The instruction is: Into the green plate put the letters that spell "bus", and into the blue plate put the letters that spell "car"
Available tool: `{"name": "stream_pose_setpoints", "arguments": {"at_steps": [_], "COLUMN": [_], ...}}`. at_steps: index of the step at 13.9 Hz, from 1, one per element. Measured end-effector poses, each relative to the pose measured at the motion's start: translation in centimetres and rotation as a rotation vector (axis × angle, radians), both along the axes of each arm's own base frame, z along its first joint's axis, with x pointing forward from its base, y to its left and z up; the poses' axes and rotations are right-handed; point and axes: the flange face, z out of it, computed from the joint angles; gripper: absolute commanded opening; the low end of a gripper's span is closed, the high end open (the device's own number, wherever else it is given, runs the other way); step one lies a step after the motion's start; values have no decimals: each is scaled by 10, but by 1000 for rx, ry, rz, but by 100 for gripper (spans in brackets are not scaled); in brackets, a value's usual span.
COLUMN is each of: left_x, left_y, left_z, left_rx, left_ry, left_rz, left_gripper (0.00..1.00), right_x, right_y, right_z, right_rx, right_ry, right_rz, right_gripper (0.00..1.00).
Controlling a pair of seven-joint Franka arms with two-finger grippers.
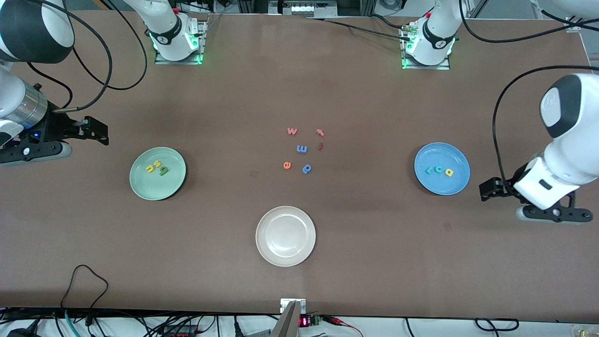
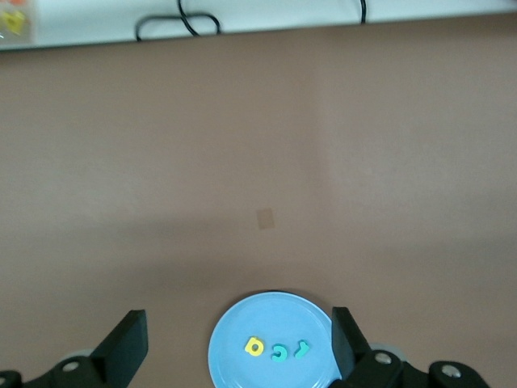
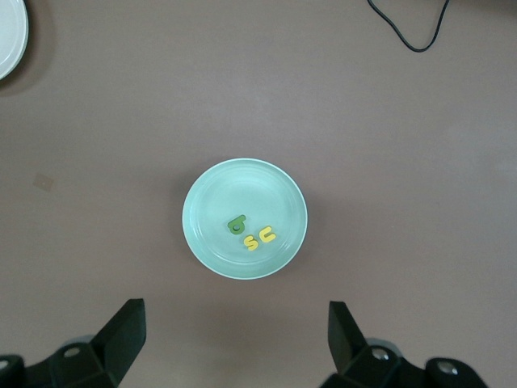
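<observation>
Left gripper [image 1: 489,191] hangs w/ fingers spread wide, nothing between them, up over bare table just off the blue plate [image 1: 456,185] toward the left arm's end; in its wrist view the plate is cut off at the frame edge, lying between the two finger tips. In that plate: teal "r" [image 1: 428,170], teal "c" [image 1: 438,169], yellow "a" [image 1: 449,172], in a row, close together. Right gripper [image 1: 99,132] also wide, empty, over bare table near the green plate [image 1: 140,185], toward the right arm's end. Green plate holds yellow "u" [image 1: 149,168], yellow "s" [image 1: 157,164], olive "b" [image 1: 164,171], bunched; touching or not, can't tell. Loose letters mid-table, a red "w" among them; other red ones too small to read for sure. Off-white plate [image 1: 262,248] only partly in right wrist view.
</observation>
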Motion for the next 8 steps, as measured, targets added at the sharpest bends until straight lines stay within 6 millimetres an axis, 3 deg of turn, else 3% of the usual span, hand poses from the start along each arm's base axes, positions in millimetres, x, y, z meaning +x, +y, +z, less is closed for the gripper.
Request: {"name": "stream_pose_setpoints", "arguments": {"at_steps": [4,8], "left_x": [-33,-69], "left_y": [24,31], "left_z": [49,76], "left_rx": [-28,-43], "left_ry": [61,106], "left_rz": [62,86], "left_gripper": [100,100], "right_x": [0,-6], "right_y": [3,2], "right_z": [0,4], "right_rx": [0,-2], "right_ry": [1,23], "right_rz": [2,1], "right_gripper": [100,100]}}
